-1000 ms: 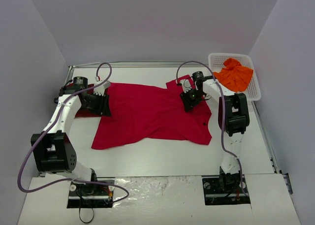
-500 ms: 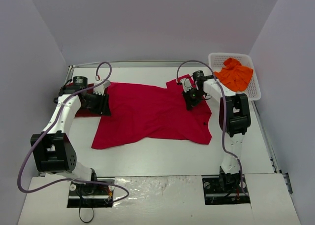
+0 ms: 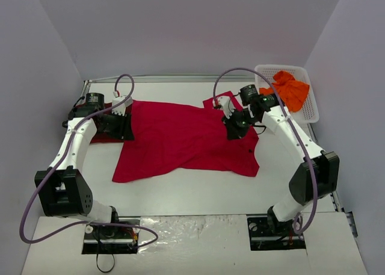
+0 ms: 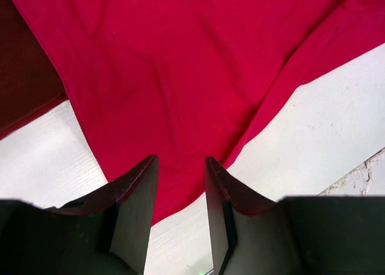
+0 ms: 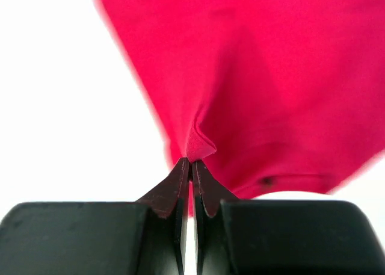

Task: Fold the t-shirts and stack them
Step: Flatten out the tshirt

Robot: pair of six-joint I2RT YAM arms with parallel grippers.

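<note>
A bright red t-shirt (image 3: pixel 186 139) lies spread across the middle of the table. My right gripper (image 3: pixel 231 129) is at the shirt's right part, shut on a pinched fold of red cloth (image 5: pixel 201 144) that rises to its tips (image 5: pixel 191 162). At the shirt's left edge, my left gripper (image 3: pixel 126 129) hovers over the cloth (image 4: pixel 180 76). Its fingers (image 4: pixel 141 185) stand apart, with only shirt and table showing between them. A dark maroon t-shirt (image 3: pixel 99 136) lies under the left arm, mostly hidden; its edge (image 4: pixel 24 88) shows in the left wrist view. An orange t-shirt (image 3: pixel 289 89) sits crumpled in the basket.
A white lattice basket (image 3: pixel 310 109) stands at the back right corner. Grey walls close in the table on three sides. The right arm's elbow (image 3: pixel 316 176) reaches out near the right edge. Bare white table (image 3: pixel 192 191) lies in front of the red shirt.
My right gripper has shut on the red shirt's fold. The right arm's elbow has swung out to the right and toward the front. The left arm has barely moved.
</note>
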